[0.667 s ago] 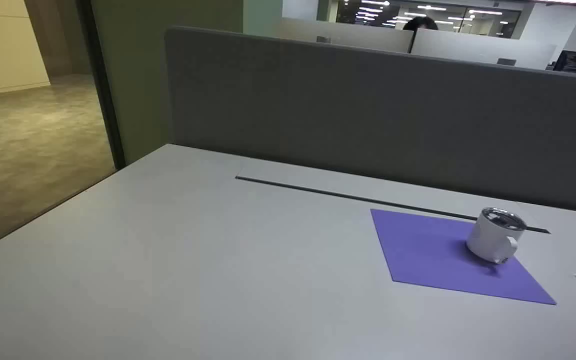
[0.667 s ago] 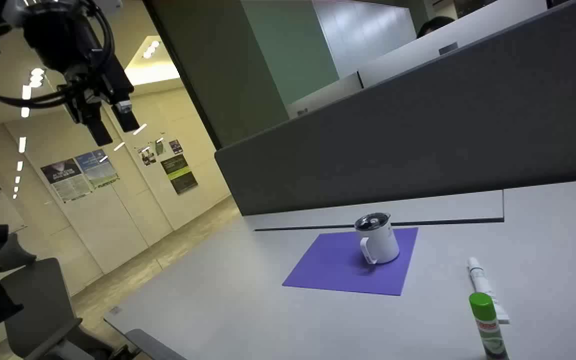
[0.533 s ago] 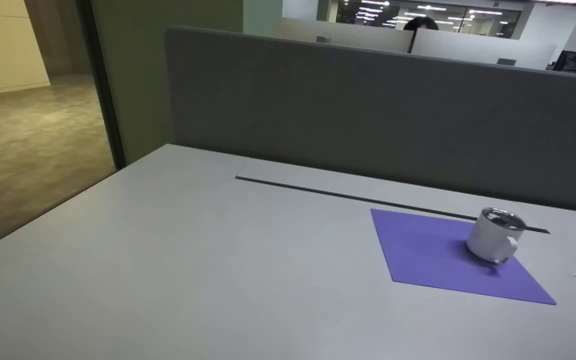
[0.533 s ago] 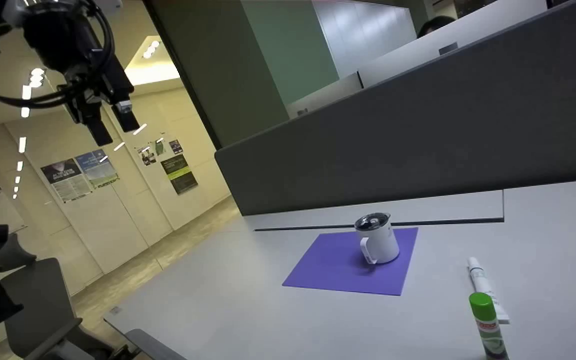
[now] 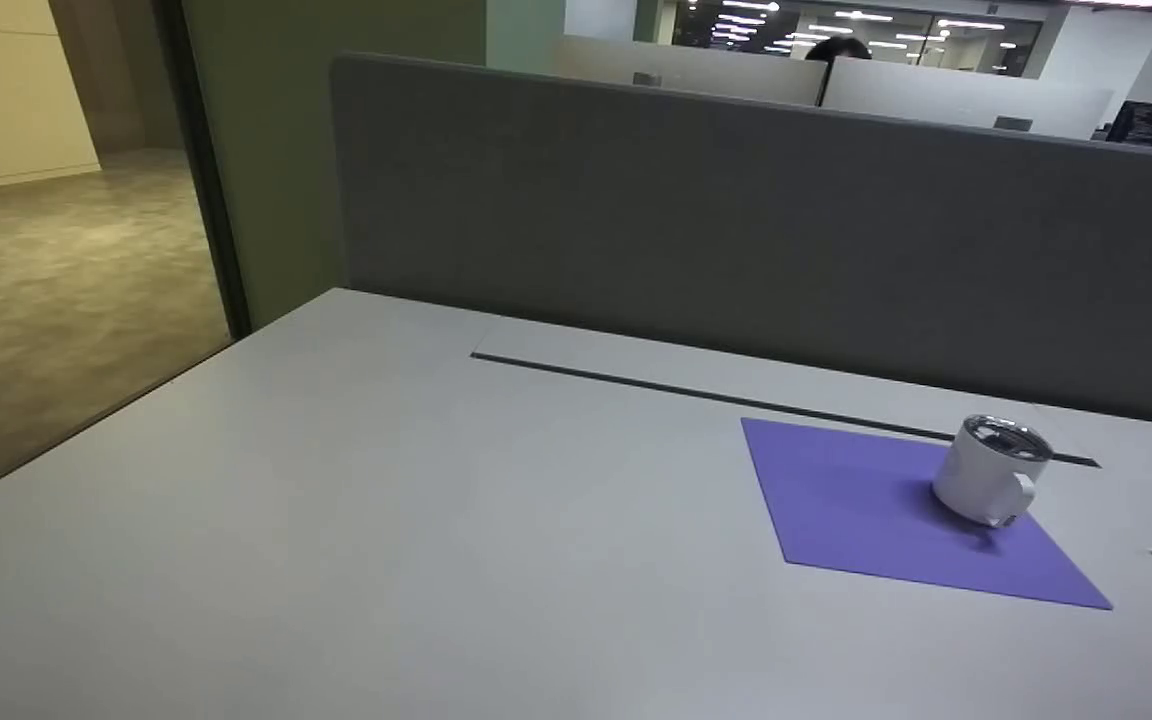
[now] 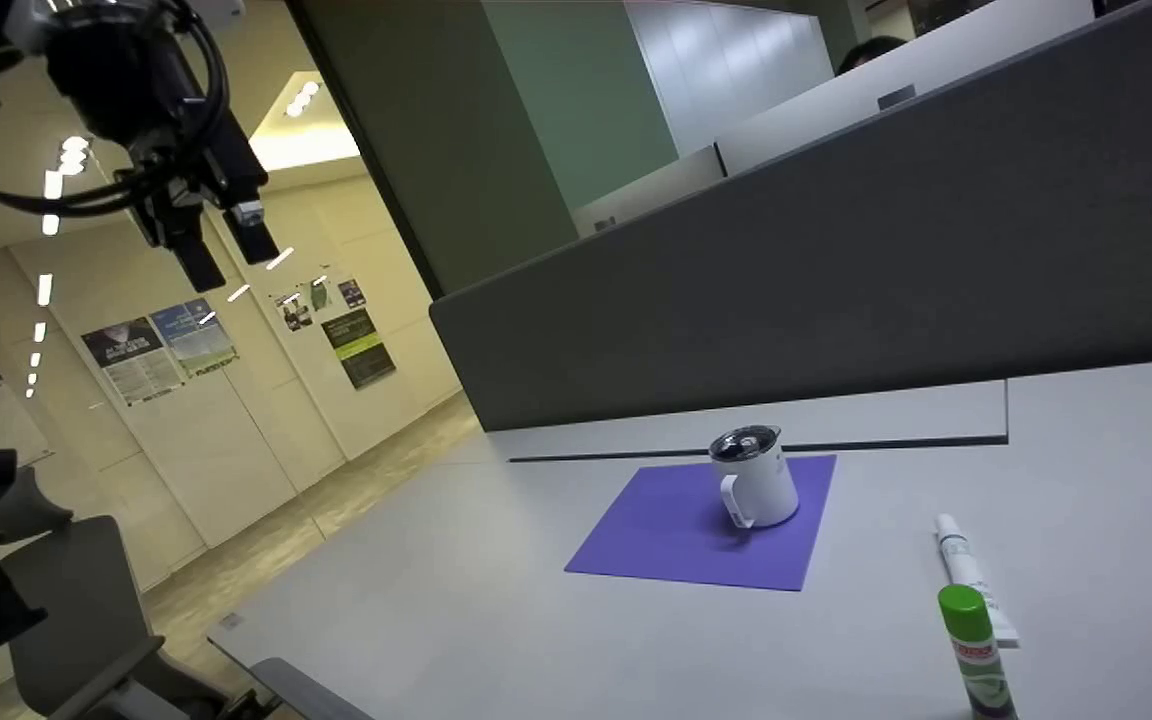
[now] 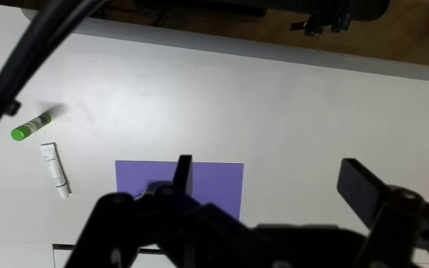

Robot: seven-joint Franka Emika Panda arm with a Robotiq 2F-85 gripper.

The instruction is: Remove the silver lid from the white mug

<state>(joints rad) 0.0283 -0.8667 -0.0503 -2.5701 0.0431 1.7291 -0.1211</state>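
The white mug (image 5: 981, 485) stands upright on the purple square mat (image 5: 851, 500), in both exterior views (image 6: 762, 492). The silver lid (image 5: 1008, 437) sits on the mug's rim, shiny and dark-centred; it also shows in an exterior view (image 6: 744, 443). My gripper (image 6: 232, 258) hangs high above the table, at the upper left of that view and well apart from the mug. In the wrist view my gripper (image 7: 268, 165) has its fingers wide apart with nothing between them. There the left finger covers most of the mug, and the lid cannot be made out.
A green-capped stick (image 6: 976, 650) stands near a lying white tube (image 6: 971, 575), to the right of the mat. A dark grey partition (image 6: 836, 290) rises behind the table. A dark slot (image 5: 696, 393) runs along the back. The table's front edge (image 7: 237, 52) shows in the wrist view.
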